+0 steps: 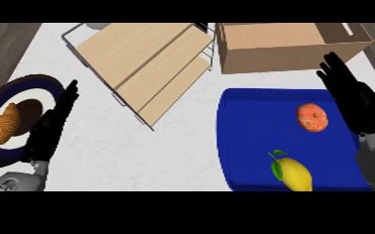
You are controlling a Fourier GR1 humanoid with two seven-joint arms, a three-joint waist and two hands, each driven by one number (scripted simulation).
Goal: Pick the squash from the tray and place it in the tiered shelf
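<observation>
The squash (313, 117) lies on the blue tray (242, 144), toward its far right part, apart from the lemon (293, 173) nearer the tray's front edge. It is small, round and orange-red. Judged from its shape, it is light, rigid and smooth, so it may roll; take hold across its widest part, fingers opposite the thumb. The right hand (350, 95) is just beside it, fingers straight, holding nothing. The left hand (51, 126) rests open by a plate (40, 82). The shelf (147, 64) stands well apart on the bench (147, 163), beside a box (285, 47).
</observation>
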